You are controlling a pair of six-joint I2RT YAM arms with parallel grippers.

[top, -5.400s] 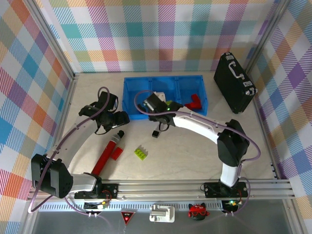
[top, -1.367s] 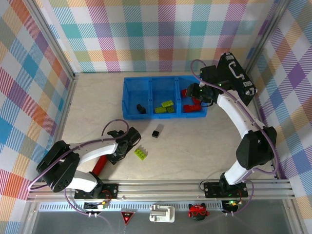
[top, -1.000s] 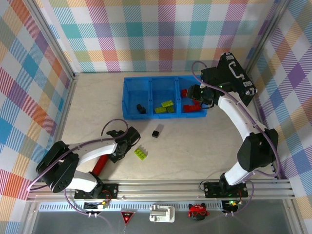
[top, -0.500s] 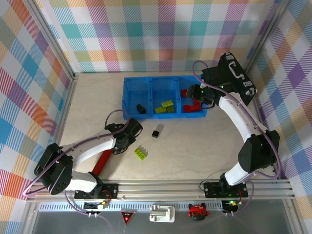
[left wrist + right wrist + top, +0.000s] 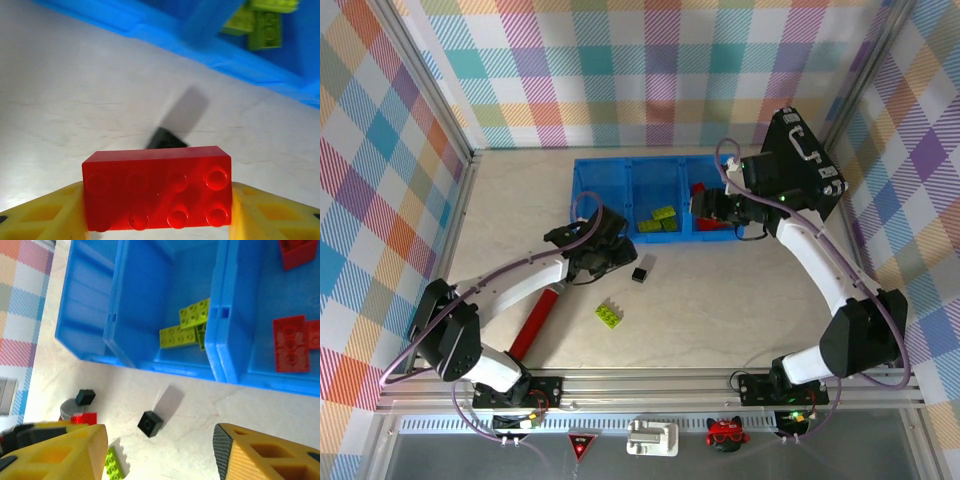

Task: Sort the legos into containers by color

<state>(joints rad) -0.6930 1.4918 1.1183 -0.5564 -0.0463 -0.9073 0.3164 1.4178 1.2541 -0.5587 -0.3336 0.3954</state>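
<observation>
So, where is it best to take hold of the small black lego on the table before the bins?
Probably grip the black lego by two opposite side walls, coming straight down from above. It is a small square block sitting flat, stud up, with bare table around it.

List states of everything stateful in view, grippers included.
left gripper: shut on red lego
right gripper: open, empty
black lego: loose on table
lime lego: loose on table
lime legos: in middle bin
red legos: in right bin
black hard case: closed
</observation>
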